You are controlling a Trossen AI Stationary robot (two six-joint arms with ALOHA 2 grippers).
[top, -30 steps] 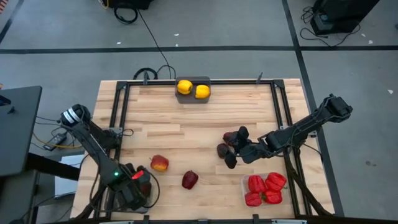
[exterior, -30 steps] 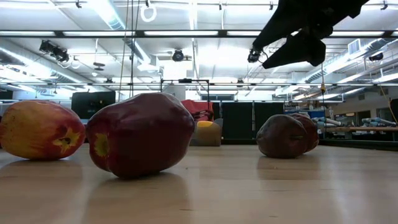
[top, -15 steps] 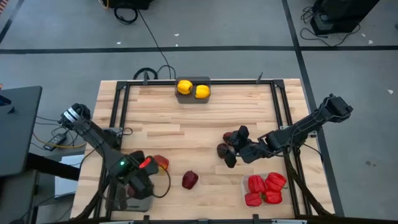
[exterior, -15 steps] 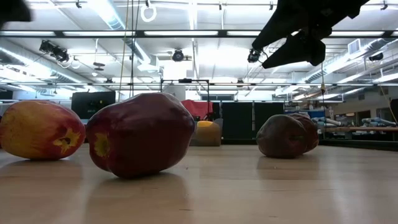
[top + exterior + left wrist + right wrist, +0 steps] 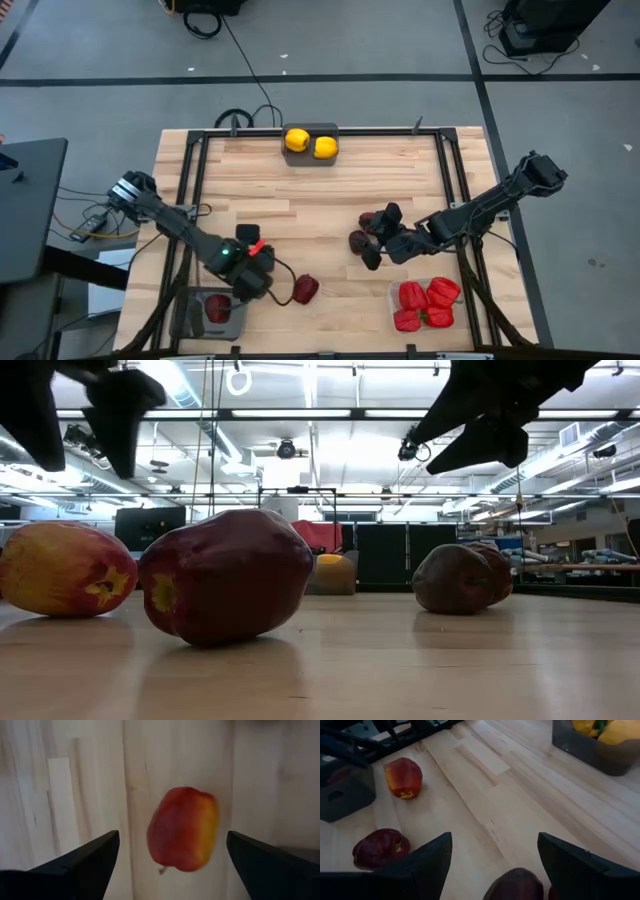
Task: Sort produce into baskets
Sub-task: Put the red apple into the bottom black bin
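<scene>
The left arm (image 5: 175, 225) reached from the table's left edge diagonally toward the front middle, its gripper (image 5: 170, 857) poised above the red-yellow apple (image 5: 184, 830) with fingers (image 5: 82, 862) spread wide on either side and not touching it. A grey bin (image 5: 210, 312) sat at the front left corner with one red fruit (image 5: 218, 309) inside. Just right of that gripper, a maroon apple (image 5: 305, 290) lay on the bare wood. At the back edge, a second grey bin (image 5: 312, 157) held two yellow fruits (image 5: 297, 140).

Right of centre, a cluster of dark apples (image 5: 368, 232) rested on the table. The right arm (image 5: 495, 205) stretched in from the right edge, well above the table and slanting downward, its gripper (image 5: 492, 862) directly over that cluster with fingers (image 5: 427, 860) parted and one dark apple (image 5: 515, 885) beneath them. At the front right, the clear bin (image 5: 395, 300) held four red peppers (image 5: 425, 305).
</scene>
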